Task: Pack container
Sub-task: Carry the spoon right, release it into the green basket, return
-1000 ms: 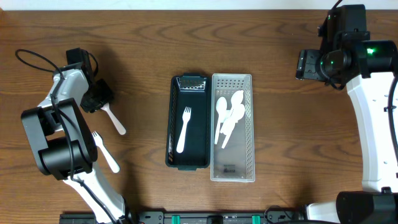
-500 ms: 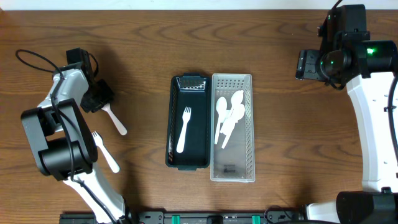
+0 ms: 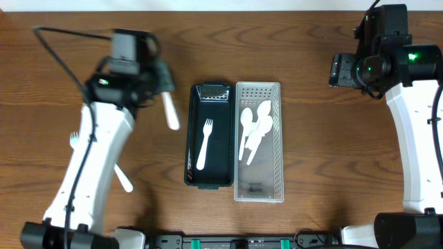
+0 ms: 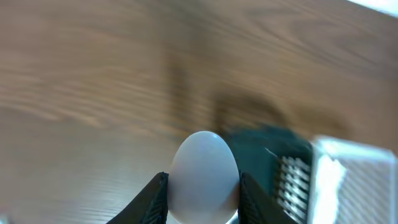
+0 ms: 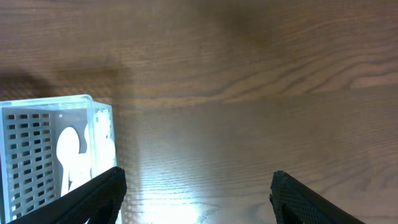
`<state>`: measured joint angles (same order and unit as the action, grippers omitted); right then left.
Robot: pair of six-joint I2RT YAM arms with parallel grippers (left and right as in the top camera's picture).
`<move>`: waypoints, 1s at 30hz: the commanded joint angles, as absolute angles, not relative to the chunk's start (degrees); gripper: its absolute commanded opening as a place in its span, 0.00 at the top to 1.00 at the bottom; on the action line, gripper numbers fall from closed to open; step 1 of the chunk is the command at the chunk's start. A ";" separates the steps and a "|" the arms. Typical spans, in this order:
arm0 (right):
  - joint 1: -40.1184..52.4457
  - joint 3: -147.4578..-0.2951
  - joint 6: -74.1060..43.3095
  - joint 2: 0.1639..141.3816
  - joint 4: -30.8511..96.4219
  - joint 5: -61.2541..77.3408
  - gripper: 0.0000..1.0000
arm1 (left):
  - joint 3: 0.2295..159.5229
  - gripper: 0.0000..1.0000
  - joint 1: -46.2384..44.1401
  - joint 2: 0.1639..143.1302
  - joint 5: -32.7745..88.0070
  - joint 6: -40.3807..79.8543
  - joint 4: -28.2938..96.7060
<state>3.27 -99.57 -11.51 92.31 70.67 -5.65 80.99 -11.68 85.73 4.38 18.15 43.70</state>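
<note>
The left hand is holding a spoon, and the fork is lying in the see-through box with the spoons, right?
Not quite. The left gripper does hold a spoon, but the fork lies alone in the dark box, not the see-through box beside it. The overhead view shows this.

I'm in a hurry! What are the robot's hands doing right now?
Left hand: closed, holding a white spoon.
Right hand: open, empty.

Wooden table [image 3: 311, 173], green tray [image 3: 190, 138], clear tray [image 3: 278, 138], fork [image 3: 124, 179]
</note>
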 commanded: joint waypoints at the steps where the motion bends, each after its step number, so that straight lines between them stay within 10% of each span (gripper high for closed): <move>1: 2.96 -99.31 -11.00 92.31 70.52 -5.80 0.22 | 80.20 0.80 -17.30 88.16 4.47 17.69 44.97; 17: 2.96 -99.31 -10.59 92.31 71.24 -5.78 0.22 | 76.18 0.79 -28.34 102.63 4.51 17.69 47.11; 18: 2.96 -99.31 -10.59 92.31 71.24 -5.78 0.22 | 76.18 0.62 -28.34 102.50 4.51 17.69 47.09; 22: 2.96 -99.31 -10.59 92.31 71.44 -5.80 0.22 | 76.53 0.56 -27.88 101.34 4.47 17.56 47.11; 24: 2.94 -99.31 -10.55 92.31 71.61 -5.82 0.22 | 77.19 0.38 -27.16 99.81 4.12 16.75 47.37; 30: 2.94 -99.31 -9.67 92.31 71.57 -6.68 0.21 | 79.66 0.30 -21.85 89.34 -3.20 16.78 50.17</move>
<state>3.29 -99.57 -11.03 92.31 71.37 -5.85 76.66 -24.88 96.36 2.11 17.47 49.52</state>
